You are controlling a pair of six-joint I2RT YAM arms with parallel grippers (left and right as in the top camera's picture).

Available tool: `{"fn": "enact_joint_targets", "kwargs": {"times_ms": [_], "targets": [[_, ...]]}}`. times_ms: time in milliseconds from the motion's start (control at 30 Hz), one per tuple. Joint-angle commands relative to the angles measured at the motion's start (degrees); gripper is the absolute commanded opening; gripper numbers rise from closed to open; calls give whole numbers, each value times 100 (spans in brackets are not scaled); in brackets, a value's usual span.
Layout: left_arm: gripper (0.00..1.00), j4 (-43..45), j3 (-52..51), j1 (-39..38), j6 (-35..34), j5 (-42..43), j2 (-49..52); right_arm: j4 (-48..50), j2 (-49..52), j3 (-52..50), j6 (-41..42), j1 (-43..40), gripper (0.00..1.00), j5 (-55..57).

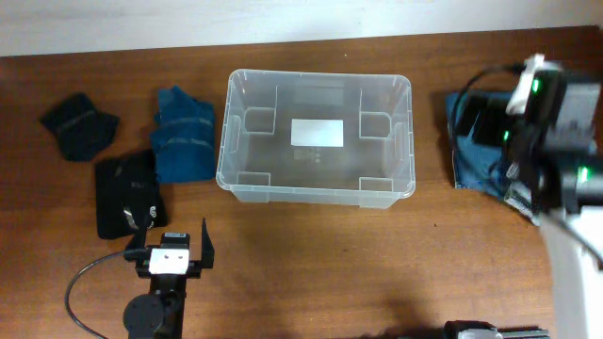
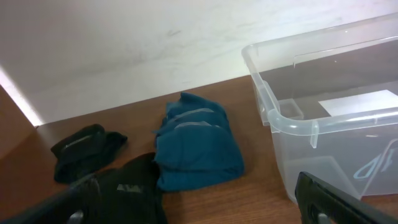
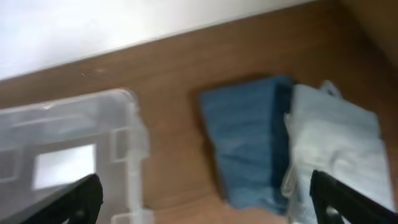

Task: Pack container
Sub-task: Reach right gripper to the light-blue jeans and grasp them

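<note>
Overhead, the large clear plastic rectangular container (image 1: 318, 191) sits mid-table toward the far edge, upright. The left gripper (image 1: 171, 245) hangs near the front edge, well apart from the container's front-left corner, its fingers spread wide and holding nothing. The right gripper (image 3: 211, 205) is off the container's right end, above a folded blue cloth (image 3: 245, 143) and a pale grey cloth (image 3: 336, 149), jaws likewise wide apart and empty. The dark brown wooden table (image 1: 377, 273) meets a white wall (image 1: 188, 19). The container has rounded corners, a thick rim, moulded inner notches and a white label (image 1: 317, 133) on its base.
</note>
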Motion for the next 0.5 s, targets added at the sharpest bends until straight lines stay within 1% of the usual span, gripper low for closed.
{"fn": "enact_joint_targets", "kwargs": {"times_ms": [0,100,167,200,267,333,400,467], "targets": [[99,-42,-9,31,50,20,-44,-66,651,660,50,-262,98,369],[100,-42,-9,31,50,20,-44,-109,907,737,13,-267,98,409],[99,-42,-9,31,50,20,-44,-105,1176,737,-750,-269,100,479],[99,-44,-9,31,50,20,-44,-118,1272,737,-787,-269,94,734],[99,-42,-9,31,50,20,-44,-192,1554,737,-525,-269,94,1639],[99,-42,-9,31,50,20,-44,-310,1847,737,-358,-278,95,2238],[99,-42,-9,31,50,20,-44,-463,2225,737,-160,-332,95,2664],[99,-42,-9,31,50,20,-46,-575,2614,737,168,-428,95,2804]]}}
